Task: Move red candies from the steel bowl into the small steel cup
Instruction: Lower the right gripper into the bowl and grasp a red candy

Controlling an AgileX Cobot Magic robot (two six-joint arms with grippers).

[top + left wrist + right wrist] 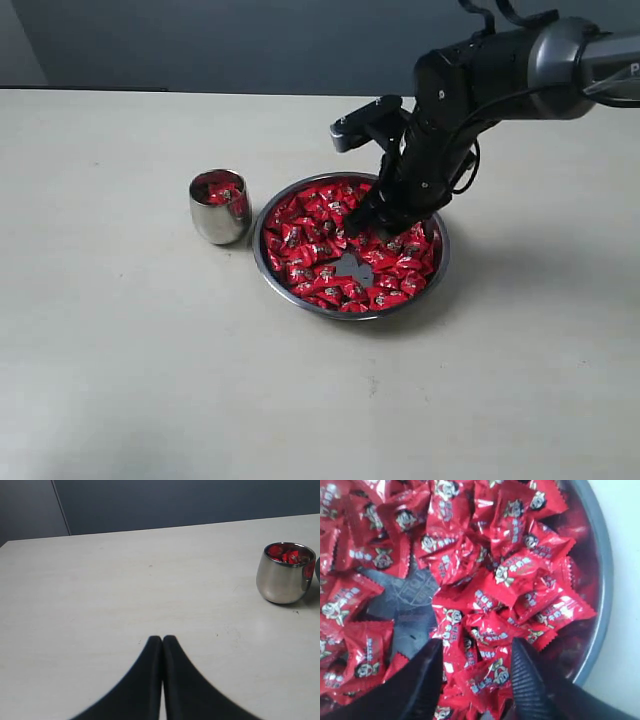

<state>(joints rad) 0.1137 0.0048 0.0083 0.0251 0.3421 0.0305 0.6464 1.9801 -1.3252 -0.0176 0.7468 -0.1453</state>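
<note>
The right pincer [479, 680] is hovering part open over red candies [515, 575] in the steel bowl [600, 580], right of the small steel cup [218, 222]. Light and slippery, I'm guessing: pinching one across its plump middle looks best.

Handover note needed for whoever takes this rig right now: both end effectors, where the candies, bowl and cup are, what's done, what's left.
Right end effector: open, still above the steel bowl, fingers over several red candies, nothing clamped yet.
Left end effector: shut, empty, over bare table.
Small steel cup: upright beside the bowl, on the left arm's side.
Done: a few candies lie in the cup.
Left: the bowl is nearly full. Close on a candy, lift it, and drop it into the cup.
</note>
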